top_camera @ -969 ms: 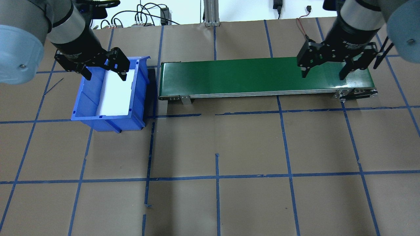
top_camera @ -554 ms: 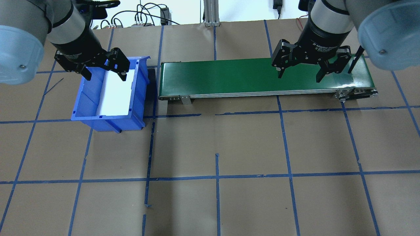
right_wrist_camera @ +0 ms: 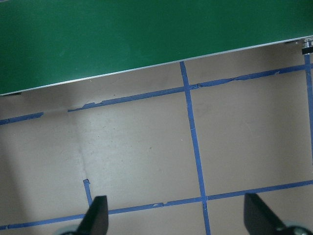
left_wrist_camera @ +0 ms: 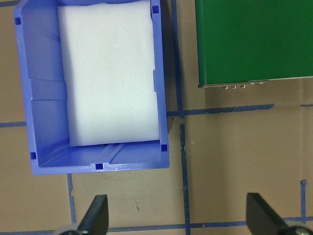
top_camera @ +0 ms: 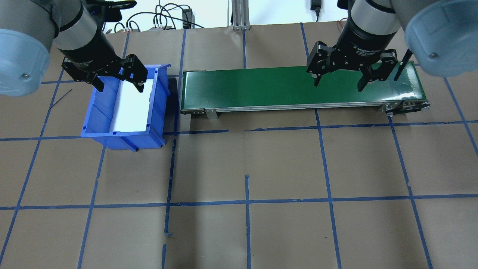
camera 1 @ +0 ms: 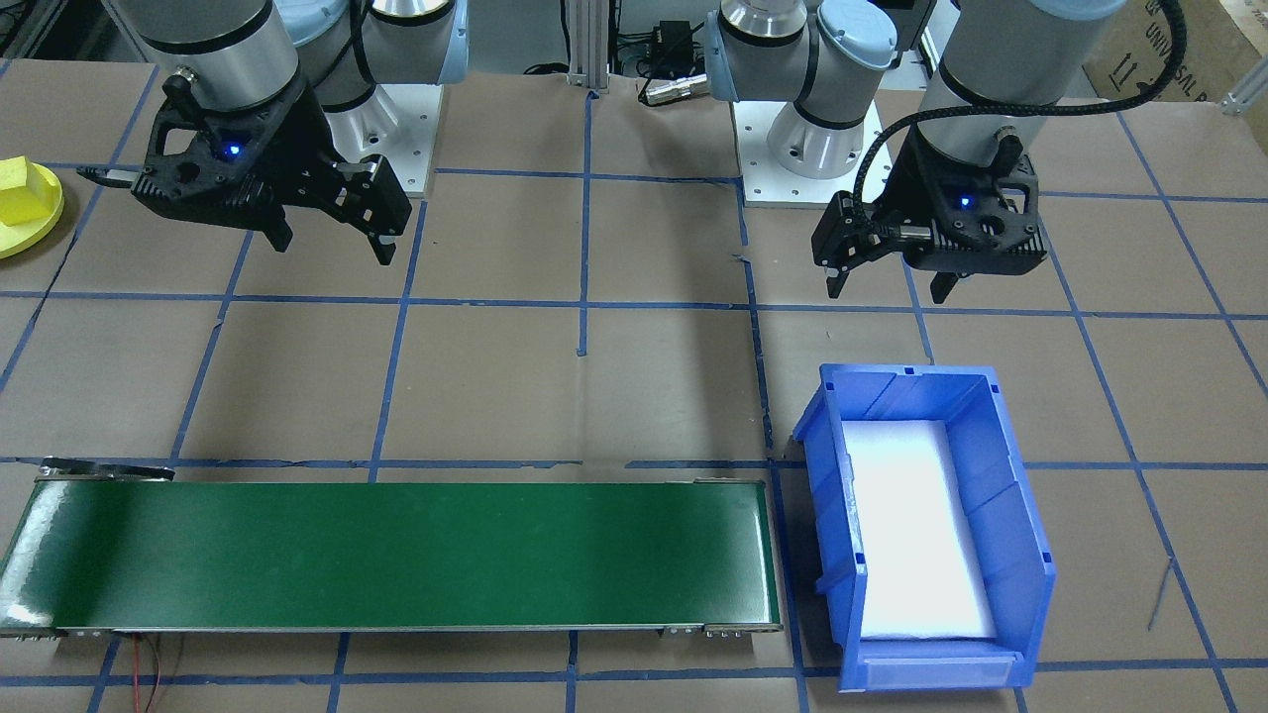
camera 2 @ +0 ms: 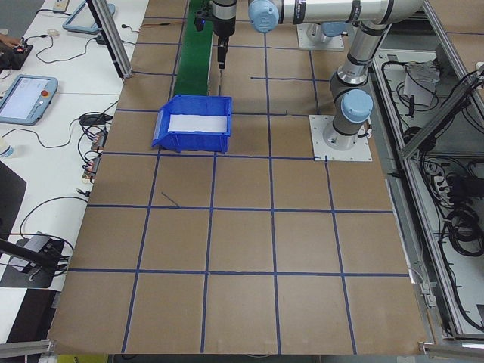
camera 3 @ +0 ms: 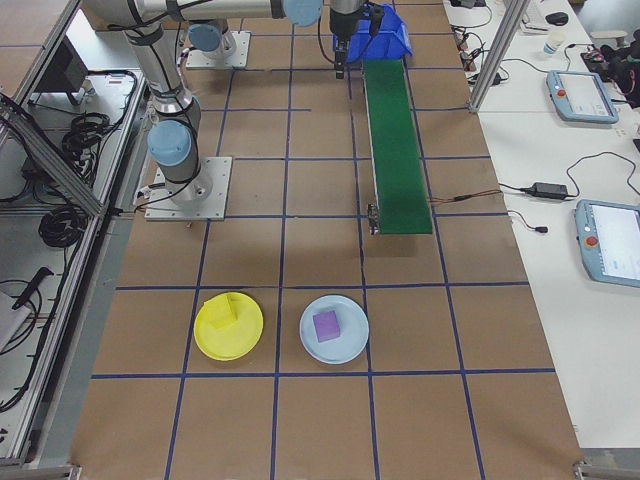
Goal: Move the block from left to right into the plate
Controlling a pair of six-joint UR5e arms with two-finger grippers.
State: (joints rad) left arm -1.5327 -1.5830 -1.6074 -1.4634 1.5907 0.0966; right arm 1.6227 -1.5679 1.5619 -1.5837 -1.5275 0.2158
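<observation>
Off at the table's far right end, the yellow plate (camera 3: 229, 325) holds what looks like a yellow block (camera 3: 222, 312), beside a pale blue plate (camera 3: 334, 328) carrying a purple block (camera 3: 327, 325). The right gripper (top_camera: 339, 81) hangs wide open and empty by the green conveyor (top_camera: 261, 89). The left gripper (top_camera: 119, 85) is equally spread and empty by the blue bin (top_camera: 97, 123).

The right hand's wrist (top_camera: 364, 50) reads "Adaptive Gripper"; a cardboard box (camera 1: 1174, 50) reads "UNIVERSAL".

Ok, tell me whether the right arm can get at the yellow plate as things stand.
Probably yes: the right gripper hangs open and empty above bare table, and nothing stands between it and the yellow plate, which already holds a yellow block.
</observation>
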